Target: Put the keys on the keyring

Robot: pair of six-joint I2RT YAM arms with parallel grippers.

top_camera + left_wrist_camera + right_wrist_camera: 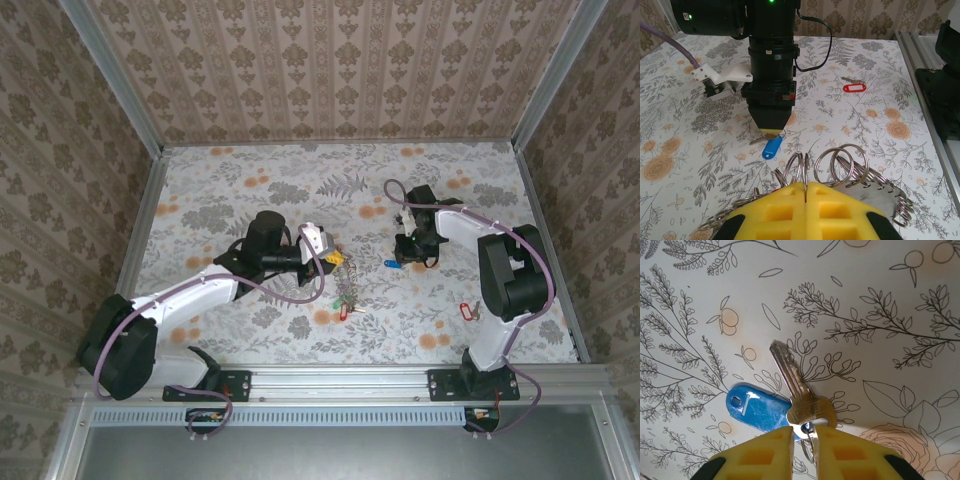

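A key with a blue tag at the tips of the right hand (804, 434)

The silvery key (791, 382) lies flat on the flowered counter (880, 290), its blade pointing away from the hand. The blue tag (752, 410) lies just beside it, on its left. The two yellow fingers (765, 452) stand a little apart, and the small ring (810, 441) of the key sits in the narrow gap between them.
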